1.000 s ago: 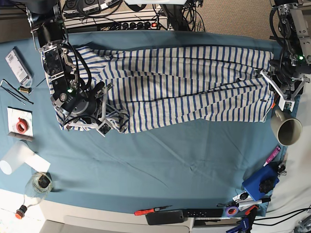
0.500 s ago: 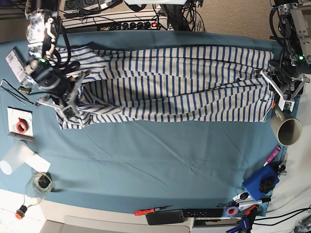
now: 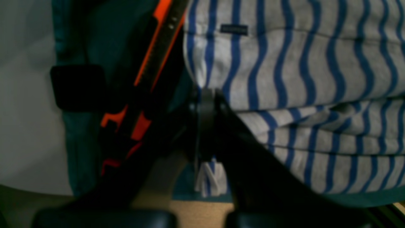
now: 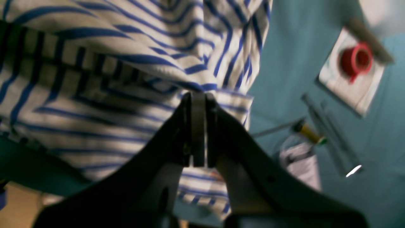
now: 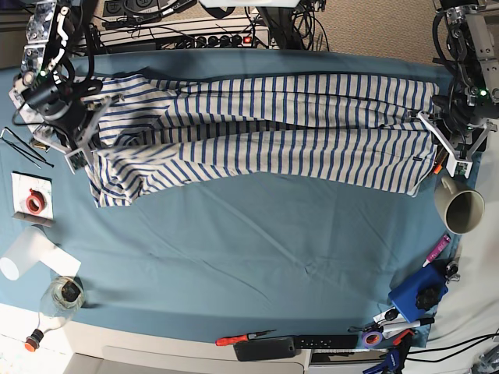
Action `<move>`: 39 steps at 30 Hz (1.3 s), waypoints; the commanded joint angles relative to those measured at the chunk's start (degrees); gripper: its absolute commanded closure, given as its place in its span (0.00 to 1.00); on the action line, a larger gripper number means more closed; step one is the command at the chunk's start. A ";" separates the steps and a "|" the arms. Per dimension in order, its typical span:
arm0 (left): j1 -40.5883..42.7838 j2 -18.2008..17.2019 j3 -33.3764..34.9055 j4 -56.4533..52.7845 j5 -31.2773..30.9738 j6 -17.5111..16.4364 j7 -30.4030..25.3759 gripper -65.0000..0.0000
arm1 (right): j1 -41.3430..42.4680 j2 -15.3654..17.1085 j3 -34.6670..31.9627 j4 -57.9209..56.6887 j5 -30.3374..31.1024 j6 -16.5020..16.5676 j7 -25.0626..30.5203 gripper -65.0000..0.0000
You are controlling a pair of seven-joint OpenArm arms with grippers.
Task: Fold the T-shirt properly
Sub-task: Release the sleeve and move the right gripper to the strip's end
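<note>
The right end effector (image 5: pixel 72 148), clamped on the T-shirt (image 5: pixel 265 132), has swung outward, pulling the cloth long and taut across the bench (image 5: pixel 249 257). Opposite, the left end effector (image 5: pixel 446 152) stays pinched on the hem, so the fold looks straightened.

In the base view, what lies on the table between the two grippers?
Only the T-shirt lies there, stretched from the right gripper to the left gripper, each shut on one end.
</note>
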 commanded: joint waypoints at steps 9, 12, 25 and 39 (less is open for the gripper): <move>-0.31 -0.83 -0.39 1.84 0.11 0.07 0.04 1.00 | -4.26 0.92 12.66 1.01 7.78 -0.04 -0.31 1.00; -0.28 -0.83 -0.39 2.47 0.09 0.07 0.02 1.00 | -4.26 0.94 14.86 1.01 7.96 0.57 -0.52 1.00; 3.50 -0.83 -0.44 4.98 0.28 0.20 -0.02 1.00 | -7.37 0.76 14.95 1.01 7.93 1.18 -1.79 1.00; 3.48 -0.81 -0.44 5.20 0.24 0.20 -0.17 1.00 | -8.02 0.63 14.95 1.01 14.16 7.65 -0.35 0.92</move>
